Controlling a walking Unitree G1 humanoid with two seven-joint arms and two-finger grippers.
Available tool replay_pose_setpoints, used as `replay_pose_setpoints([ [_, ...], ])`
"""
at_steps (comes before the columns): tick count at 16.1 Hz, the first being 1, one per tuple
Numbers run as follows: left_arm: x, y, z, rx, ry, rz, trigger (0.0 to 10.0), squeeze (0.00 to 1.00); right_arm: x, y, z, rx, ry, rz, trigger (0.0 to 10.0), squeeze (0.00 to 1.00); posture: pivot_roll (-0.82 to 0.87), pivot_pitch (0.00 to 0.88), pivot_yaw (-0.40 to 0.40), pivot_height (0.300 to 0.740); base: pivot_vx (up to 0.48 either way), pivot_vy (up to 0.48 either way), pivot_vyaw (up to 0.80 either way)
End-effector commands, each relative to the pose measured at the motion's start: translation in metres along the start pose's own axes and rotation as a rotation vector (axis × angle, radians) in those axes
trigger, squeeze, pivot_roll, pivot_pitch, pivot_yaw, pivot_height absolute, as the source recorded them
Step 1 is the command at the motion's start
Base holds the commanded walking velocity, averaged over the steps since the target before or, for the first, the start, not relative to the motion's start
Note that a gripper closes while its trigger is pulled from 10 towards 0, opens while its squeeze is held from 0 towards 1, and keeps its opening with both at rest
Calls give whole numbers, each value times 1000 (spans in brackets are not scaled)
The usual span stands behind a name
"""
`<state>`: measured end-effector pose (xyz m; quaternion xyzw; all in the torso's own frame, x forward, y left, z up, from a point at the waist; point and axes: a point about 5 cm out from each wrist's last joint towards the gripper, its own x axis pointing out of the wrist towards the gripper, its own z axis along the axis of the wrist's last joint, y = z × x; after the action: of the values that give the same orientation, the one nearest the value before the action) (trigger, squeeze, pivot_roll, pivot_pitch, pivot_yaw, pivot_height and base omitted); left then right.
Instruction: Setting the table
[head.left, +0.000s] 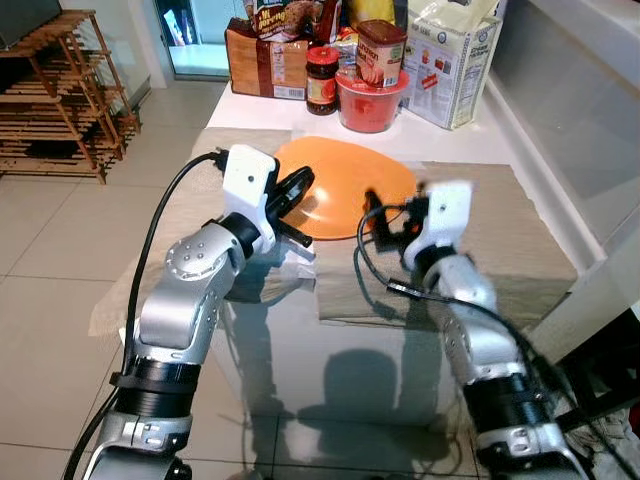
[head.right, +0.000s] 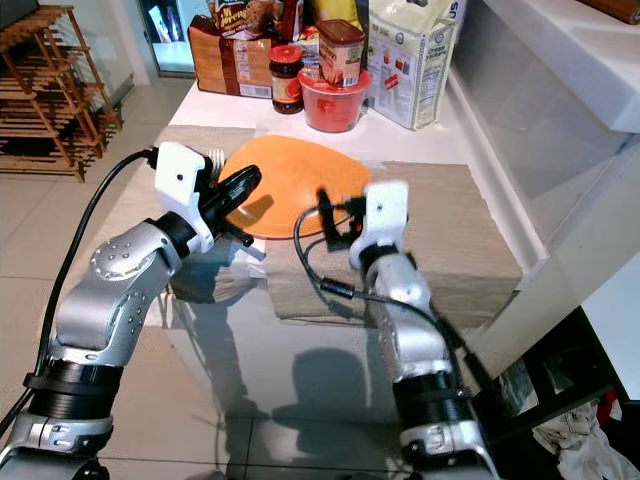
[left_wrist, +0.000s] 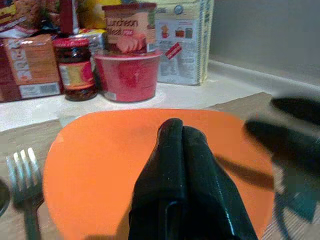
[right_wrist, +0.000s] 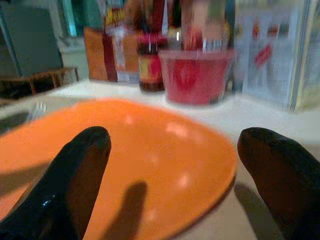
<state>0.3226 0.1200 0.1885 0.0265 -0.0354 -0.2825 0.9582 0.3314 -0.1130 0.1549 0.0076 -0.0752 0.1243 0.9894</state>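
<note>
An orange plate (head.left: 345, 185) lies on a beige placemat (head.left: 500, 230) on the white counter. My left gripper (head.left: 300, 182) is shut with nothing in it, its tips hovering over the plate's left part (left_wrist: 100, 165). My right gripper (head.left: 392, 212) is open at the plate's near right edge, one finger (right_wrist: 85, 165) over the plate and the other finger (right_wrist: 280, 170) off its rim. A silver fork (left_wrist: 22, 180) rests on the mat just left of the plate.
Groceries crowd the back of the counter: a red bowl (head.left: 368, 105) with a luncheon meat can on it, a dark jar (head.left: 321, 80), a bread pack (head.left: 262, 62) and a white box (head.left: 455, 60). A wooden rack (head.left: 60, 90) stands on the floor at left.
</note>
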Motion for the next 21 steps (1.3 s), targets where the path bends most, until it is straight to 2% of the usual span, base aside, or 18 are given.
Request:
replay_pose_setpoints([
  [1, -5, 7, -5, 37, 25, 36, 10000, 0, 0, -2, 9, -30, -43, -8, 10000, 0, 24, 0, -7, 740, 0, 0, 0],
  [5, -3, 32, -22, 87, 126, 87, 10000, 0, -7, -2, 17, -48, -84, 6, 10000, 0, 22, 0, -6, 740, 0, 0, 0],
  [8, 6, 39, -23, 100, 148, 78, 10000, 0, -17, -4, 12, -47, -65, -2, 10000, 0, 9, 0, 2, 740, 0, 0, 0],
  [12, 20, 40, -16, 118, 133, 51, 10000, 0, -24, -4, 6, -59, -42, -4, 10000, 0, -10, 0, 13, 740, 0, 0, 0],
  [14, 26, 41, -20, 130, 158, 31, 10000, 0, -28, -3, 3, -62, -30, 4, 10000, 0, -13, 0, 18, 740, 0, 0, 0],
  [21, 34, 47, -29, 156, 226, 10, 10000, 0, -30, -2, 0, -53, -10, 14, 10000, 0, -15, 0, 21, 740, 0, 0, 0],
])
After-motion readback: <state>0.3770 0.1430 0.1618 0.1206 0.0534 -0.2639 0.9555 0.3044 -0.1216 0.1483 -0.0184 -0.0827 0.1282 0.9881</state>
